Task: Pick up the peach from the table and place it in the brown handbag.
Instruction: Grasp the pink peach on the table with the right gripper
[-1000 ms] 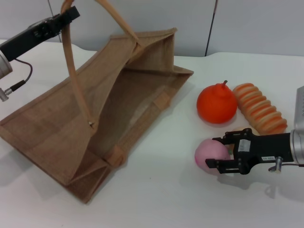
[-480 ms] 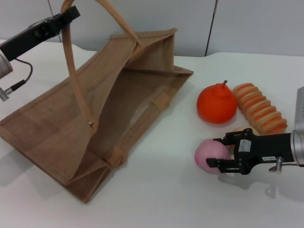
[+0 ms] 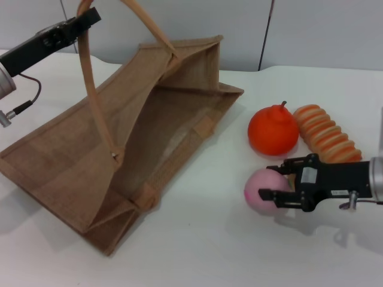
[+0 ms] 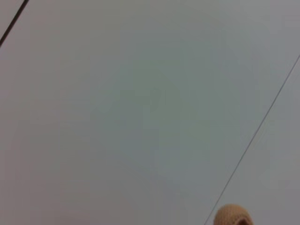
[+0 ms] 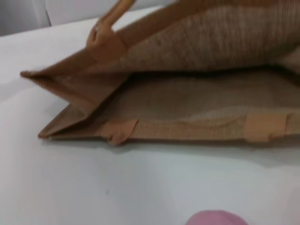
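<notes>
The pink peach (image 3: 261,189) lies on the white table to the right of the brown handbag (image 3: 119,149). My right gripper (image 3: 267,182) reaches in from the right and is closing on the peach, one finger on each side. The right wrist view shows the top of the peach (image 5: 215,218) and the handbag's open mouth (image 5: 187,98) beyond it. My left gripper (image 3: 84,21) is at the top left, shut on one looped handle (image 3: 90,78), holding the handbag's mouth open towards the peach. A bit of that handle (image 4: 232,216) shows in the left wrist view.
An orange fruit with a stem (image 3: 273,131) and a ridged orange-and-cream item (image 3: 326,140) lie just behind the peach and my right gripper. The white table (image 3: 209,251) runs in front of the handbag. A grey wall (image 3: 311,30) is behind.
My right gripper's fingers have closed in on the peach. The gripper and the peach have shifted slightly up in the view. The left arm and the handbag have not moved.
</notes>
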Controlling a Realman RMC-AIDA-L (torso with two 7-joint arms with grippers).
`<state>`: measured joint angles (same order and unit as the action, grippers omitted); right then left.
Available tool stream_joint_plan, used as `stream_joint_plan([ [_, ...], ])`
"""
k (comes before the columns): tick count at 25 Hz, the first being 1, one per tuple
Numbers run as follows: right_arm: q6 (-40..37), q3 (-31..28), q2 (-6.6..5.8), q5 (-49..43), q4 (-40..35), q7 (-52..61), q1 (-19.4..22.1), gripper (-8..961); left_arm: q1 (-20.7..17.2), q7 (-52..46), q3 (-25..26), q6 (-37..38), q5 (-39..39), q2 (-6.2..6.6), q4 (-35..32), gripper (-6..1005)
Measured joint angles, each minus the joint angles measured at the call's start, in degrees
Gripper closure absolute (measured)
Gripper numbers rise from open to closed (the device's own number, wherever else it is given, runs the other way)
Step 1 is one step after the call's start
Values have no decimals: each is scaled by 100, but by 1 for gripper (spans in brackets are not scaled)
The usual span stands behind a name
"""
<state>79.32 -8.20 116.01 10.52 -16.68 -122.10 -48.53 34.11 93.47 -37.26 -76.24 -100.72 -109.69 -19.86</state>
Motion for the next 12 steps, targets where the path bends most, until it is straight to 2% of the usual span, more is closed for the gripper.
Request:
stream_joint_plan([
  [8,981,-6,-1,519,-334,-452,120,433,23,-25,-46,-32,26,0,0,882],
  [12,1188,-6,3,849,-364,-635,135,467,90,-50,-80,-168,59,-13,0,882],
])
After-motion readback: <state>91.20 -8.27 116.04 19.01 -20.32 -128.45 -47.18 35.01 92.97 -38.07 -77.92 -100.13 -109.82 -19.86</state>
